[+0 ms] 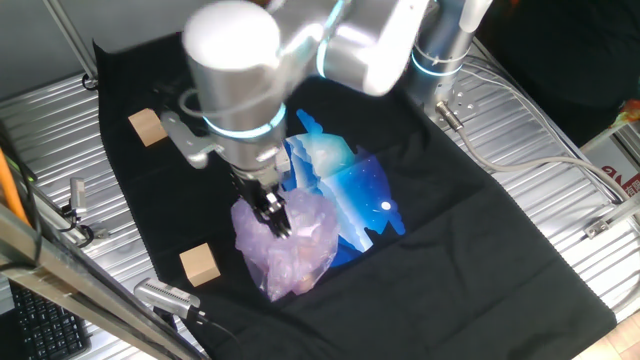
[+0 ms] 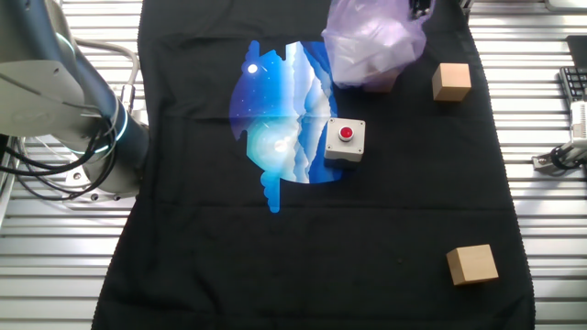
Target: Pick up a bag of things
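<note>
Hand (image 1: 272,212) pressed into top of bag of things (image 1: 290,245), fingers apparently clenched on its plastic

Bag of things (image 1: 290,245) beside shiny bag (image 1: 350,190)

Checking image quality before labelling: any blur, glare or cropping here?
One fixed view: the arm's near housing is soft, and a bright glare spot sits on the arm. The other fixed view: sharp, but the purple bag is cut off by the top edge.
</note>
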`<state>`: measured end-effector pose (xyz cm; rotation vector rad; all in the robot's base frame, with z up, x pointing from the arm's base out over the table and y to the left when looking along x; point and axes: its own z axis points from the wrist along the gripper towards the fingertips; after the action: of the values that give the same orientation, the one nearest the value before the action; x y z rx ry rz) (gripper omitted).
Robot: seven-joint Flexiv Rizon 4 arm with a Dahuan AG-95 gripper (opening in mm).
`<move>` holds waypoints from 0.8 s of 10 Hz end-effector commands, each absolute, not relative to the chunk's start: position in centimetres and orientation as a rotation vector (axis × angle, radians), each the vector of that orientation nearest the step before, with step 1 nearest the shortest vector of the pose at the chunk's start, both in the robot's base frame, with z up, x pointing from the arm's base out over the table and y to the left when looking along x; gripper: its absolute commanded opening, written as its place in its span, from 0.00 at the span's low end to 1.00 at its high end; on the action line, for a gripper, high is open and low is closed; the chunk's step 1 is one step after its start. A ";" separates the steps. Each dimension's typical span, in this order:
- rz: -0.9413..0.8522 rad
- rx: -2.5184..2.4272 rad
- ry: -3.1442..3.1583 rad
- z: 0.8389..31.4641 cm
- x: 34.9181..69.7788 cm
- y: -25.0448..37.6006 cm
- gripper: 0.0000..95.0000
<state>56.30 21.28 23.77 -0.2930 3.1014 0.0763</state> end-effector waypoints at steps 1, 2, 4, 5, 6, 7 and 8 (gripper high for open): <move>0.077 -0.311 3.092 23.4 56.4 20.3 1.00; 0.080 -0.318 3.090 23.3 56.3 19.8 1.00; 0.089 -0.340 3.086 23.1 55.6 18.3 0.80; 0.092 -0.345 3.082 23.0 55.3 17.7 0.80; 0.096 -0.329 3.084 22.8 55.0 17.7 0.80; 0.082 -0.301 3.107 22.7 54.7 17.7 0.80; 0.087 -0.280 3.121 22.6 54.5 17.7 0.80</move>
<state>54.46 17.62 22.58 -0.2912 3.1052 0.0915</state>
